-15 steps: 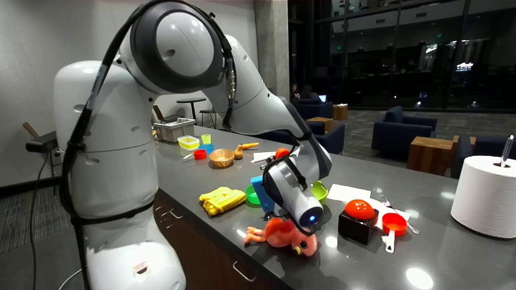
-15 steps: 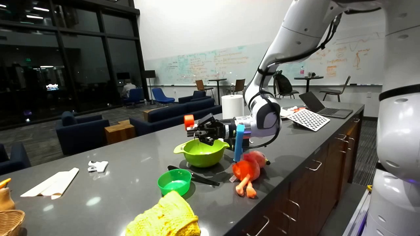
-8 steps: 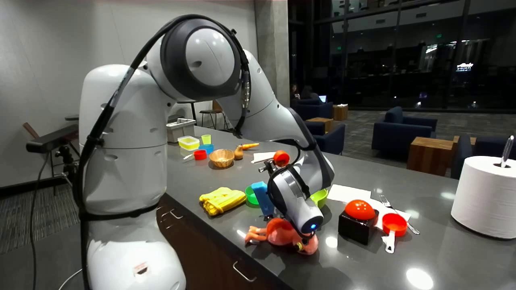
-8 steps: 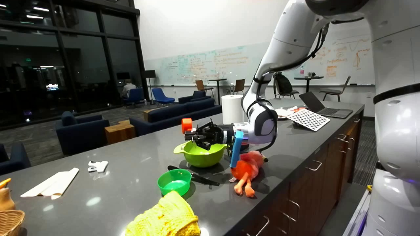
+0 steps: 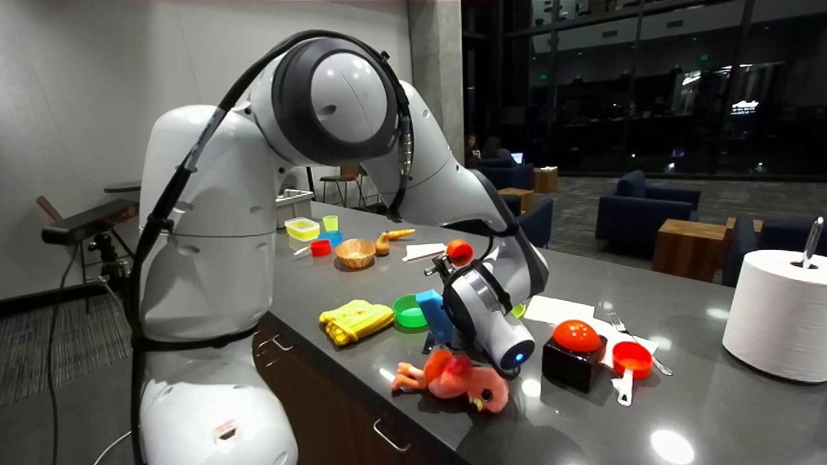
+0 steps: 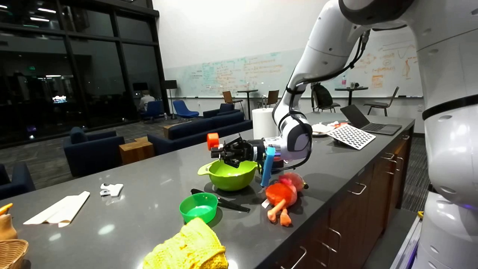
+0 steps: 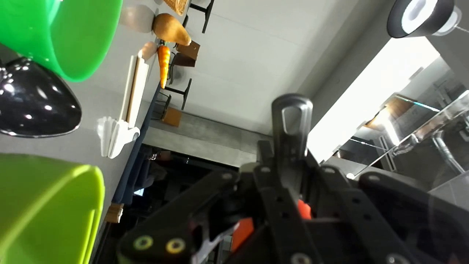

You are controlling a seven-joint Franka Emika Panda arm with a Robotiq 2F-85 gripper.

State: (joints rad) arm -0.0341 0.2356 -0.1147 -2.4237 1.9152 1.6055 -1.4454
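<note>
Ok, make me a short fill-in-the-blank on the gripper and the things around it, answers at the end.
1. Of the lime bowl and the green bowl, the gripper, holding an orange-red object, overlaps the ____ one in an exterior view.
2. The red scoop has a ____ handle.
3. The cloth beside the green bowl is ____ in colour.
4. The shiny dome sits on a ____ block.

Missing words: lime; white; yellow; black.

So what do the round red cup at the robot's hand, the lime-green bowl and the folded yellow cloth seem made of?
Round red cup: probably smooth plastic, going by its even colour. Round lime-green bowl: likely satiny plastic, from its soft sheen. Folded yellow cloth: matte, apparently knitted, by its bumpy surface; fibre unclear.
</note>
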